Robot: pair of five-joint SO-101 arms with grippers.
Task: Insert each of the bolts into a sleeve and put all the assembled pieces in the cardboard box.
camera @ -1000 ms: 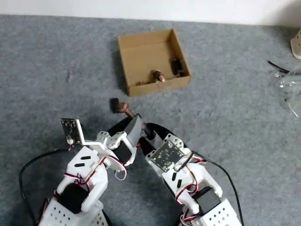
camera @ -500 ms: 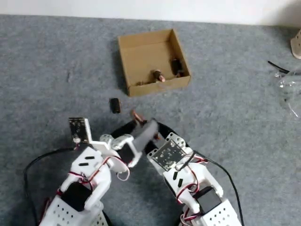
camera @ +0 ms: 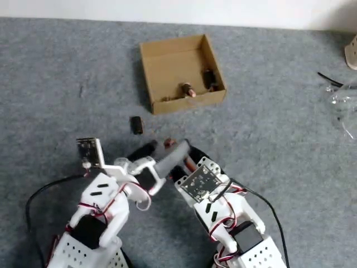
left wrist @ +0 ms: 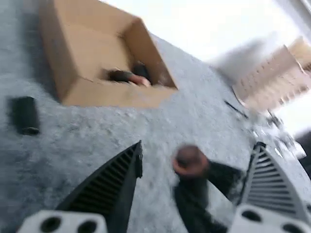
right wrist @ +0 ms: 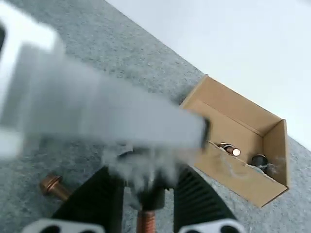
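My right gripper (right wrist: 148,187) pinches a black sleeve with a copper-coloured metal bolt (left wrist: 189,161) already in it, while my left gripper (left wrist: 199,145) is spread wide and holds nothing, since the other short black cylindrical sleeve (camera: 136,125) lies loose on the grey carpeted surface (camera: 279,139) at 7 o'clock from the open cardboard box (camera: 187,101).

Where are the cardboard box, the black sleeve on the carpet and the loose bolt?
cardboard box (camera: 189,102), high view, near wall.
black sleeve (camera: 136,125), high view, middle.
loose bolt (right wrist: 50,184), right wrist view, head.

My left gripper (camera: 159,152) gapes around the bolt (camera: 169,143), near a loose sleeve (camera: 136,125), with the cardboard box (camera: 189,101) holding two pieces (camera: 187,89) beyond.
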